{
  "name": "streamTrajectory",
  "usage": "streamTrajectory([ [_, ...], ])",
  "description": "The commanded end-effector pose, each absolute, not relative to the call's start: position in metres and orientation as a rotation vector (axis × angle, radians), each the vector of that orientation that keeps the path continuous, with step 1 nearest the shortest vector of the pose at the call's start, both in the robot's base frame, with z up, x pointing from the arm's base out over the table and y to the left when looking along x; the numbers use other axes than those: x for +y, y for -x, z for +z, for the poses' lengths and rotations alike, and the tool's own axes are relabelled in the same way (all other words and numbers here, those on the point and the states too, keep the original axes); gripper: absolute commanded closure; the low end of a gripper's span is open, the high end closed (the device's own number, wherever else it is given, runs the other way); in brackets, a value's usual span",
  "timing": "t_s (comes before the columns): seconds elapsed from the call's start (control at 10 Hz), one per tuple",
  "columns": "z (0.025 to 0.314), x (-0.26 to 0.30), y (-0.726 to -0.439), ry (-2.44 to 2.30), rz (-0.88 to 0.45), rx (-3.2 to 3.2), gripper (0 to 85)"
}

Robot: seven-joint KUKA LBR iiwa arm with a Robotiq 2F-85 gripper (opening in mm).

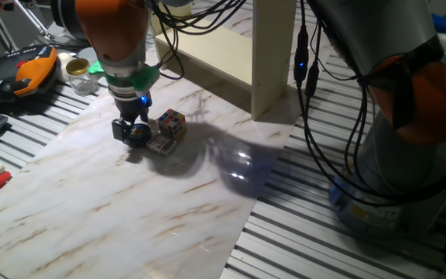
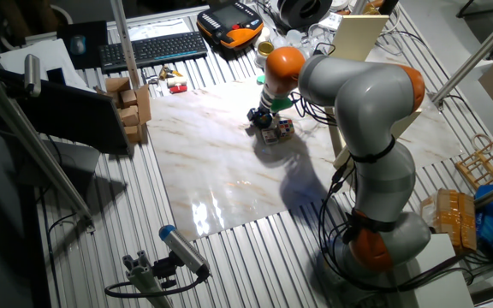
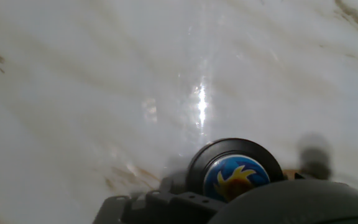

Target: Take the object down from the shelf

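On marble board (image 1: 130, 209) — gripper (image 1: 135, 136) open over round disc (image 3: 235, 173)

One fixed view is sitting low and close at the desk (image 1: 130, 209), looking across the marble board toward the shelf (image 1: 273, 54). The other fixed view is looking down from high and far off, taking in the whole arm. Both are sharing that board. The hand view is pointing down, hovering very near the marble.
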State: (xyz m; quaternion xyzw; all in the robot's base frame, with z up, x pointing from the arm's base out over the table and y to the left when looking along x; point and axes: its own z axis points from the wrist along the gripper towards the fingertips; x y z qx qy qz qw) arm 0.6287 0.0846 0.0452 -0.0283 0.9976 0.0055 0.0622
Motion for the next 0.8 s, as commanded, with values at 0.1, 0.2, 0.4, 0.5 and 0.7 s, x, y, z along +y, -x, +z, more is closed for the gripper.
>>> streamTrajectory([
  [0.1, 0.06, 0.084, -0.632, 0.082, -0.004, 3.028, 17.0],
  [0.2, 0.063, 0.084, -0.632, 0.08, -0.004, 3.033, 34.0],
  [0.4, 0.074, 0.084, -0.632, 0.093, -0.025, 3.05, 51.0],
  [0.5, 0.08, 0.084, -0.632, 0.103, -0.042, 3.054, 68.0],
  [0.7, 0.088, 0.08, -0.63, 0.097, -0.001, 3.057, 85.0],
])
